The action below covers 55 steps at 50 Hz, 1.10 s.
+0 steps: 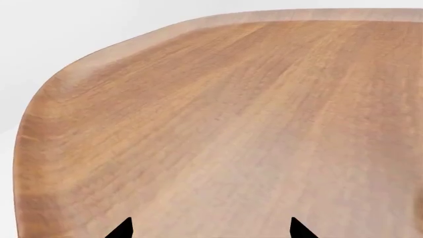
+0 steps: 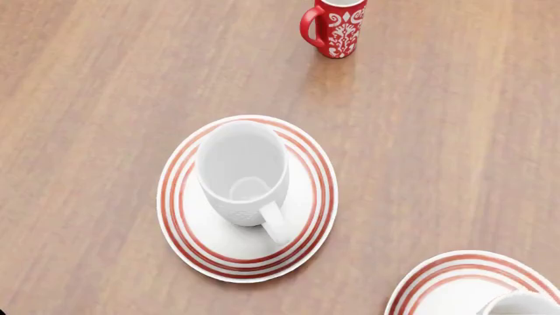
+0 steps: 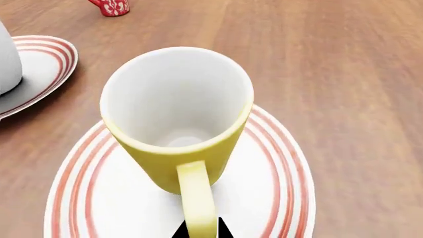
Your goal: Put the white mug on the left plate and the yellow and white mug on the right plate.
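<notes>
The white mug (image 2: 240, 167) stands upright on the left plate (image 2: 302, 230), its handle towards me. It also shows at the edge of the right wrist view (image 3: 7, 64), on the left plate (image 3: 39, 64). The yellow and white mug (image 3: 178, 99) stands upright on the right plate (image 3: 264, 188). In the head view only its rim (image 2: 520, 303) shows, on the right plate (image 2: 437, 282). My right gripper (image 3: 200, 229) is shut on the mug's yellow handle, one fingertip on each side. My left gripper (image 1: 210, 229) is open and empty over bare table. Neither gripper shows in the head view.
A slim red mug with a white pattern (image 2: 337, 26) stands at the far side of the wooden table and also shows in the right wrist view (image 3: 112, 6). The left wrist view shows the table's rounded corner and edge (image 1: 132, 42).
</notes>
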{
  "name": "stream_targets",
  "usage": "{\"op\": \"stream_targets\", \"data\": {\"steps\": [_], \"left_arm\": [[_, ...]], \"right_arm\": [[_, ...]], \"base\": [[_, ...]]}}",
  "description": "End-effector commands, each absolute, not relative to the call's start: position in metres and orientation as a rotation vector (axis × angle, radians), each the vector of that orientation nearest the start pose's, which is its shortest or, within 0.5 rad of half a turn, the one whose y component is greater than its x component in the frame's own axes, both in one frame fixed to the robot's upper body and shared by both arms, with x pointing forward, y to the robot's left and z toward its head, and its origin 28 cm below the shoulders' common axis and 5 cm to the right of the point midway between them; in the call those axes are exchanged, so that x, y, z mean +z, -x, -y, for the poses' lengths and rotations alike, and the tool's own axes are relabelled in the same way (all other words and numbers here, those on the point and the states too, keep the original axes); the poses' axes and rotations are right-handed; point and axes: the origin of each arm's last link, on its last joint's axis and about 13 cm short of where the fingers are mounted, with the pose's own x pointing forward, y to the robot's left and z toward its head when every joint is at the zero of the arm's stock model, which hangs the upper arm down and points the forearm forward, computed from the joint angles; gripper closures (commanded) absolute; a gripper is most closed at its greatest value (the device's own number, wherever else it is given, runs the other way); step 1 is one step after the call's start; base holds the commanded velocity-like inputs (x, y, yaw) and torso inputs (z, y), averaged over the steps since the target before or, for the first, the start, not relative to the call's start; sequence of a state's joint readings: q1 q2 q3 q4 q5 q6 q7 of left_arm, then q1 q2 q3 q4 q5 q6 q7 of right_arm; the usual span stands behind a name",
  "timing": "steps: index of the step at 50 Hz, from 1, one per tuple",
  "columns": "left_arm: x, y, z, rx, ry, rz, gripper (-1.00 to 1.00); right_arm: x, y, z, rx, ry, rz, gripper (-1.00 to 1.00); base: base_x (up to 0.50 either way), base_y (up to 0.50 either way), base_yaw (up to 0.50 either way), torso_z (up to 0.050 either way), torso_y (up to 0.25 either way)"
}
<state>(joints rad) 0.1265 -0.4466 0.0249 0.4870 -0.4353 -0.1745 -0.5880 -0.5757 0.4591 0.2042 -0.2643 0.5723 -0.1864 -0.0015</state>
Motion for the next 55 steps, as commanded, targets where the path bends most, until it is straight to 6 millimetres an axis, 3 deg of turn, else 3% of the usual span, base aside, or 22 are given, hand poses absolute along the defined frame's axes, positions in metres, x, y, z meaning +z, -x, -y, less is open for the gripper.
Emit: {"op": "stream_targets", "data": {"steps": [1,11,12,42,55], "left_arm": [[0.09,-0.181,-0.268,0.352,0.031,0.153,-1.0],[0.09,-0.182,-0.268,0.351,0.03,0.152,-1.0],[0.09,-0.182,-0.268,0.35,0.03,0.151,-1.0],[0.09,-0.183,-0.267,0.349,0.028,0.151,-1.0],[0.09,-0.183,-0.267,0.349,0.03,0.151,-1.0]], "right_arm": [[0.023,-0.091,0.215,-0.052,-0.006,-0.078,1.0],[0.021,-0.092,0.215,-0.062,-0.004,-0.076,1.0],[0.022,-0.092,0.215,-0.062,-0.007,-0.073,-1.0],[0.058,-0.071,0.206,0.044,-0.053,0.266,-1.0],[0.09,-0.072,0.202,0.051,-0.04,0.332,-1.0]], "base": [[0.0,0.0,0.0,0.0,0.0],[0.0,0.0,0.0,0.0,0.0],[0.0,0.0,0.0,0.0,0.0],[0.0,0.0,0.0,0.0,0.0],[0.0,0.0,0.0,0.0,0.0]]}}
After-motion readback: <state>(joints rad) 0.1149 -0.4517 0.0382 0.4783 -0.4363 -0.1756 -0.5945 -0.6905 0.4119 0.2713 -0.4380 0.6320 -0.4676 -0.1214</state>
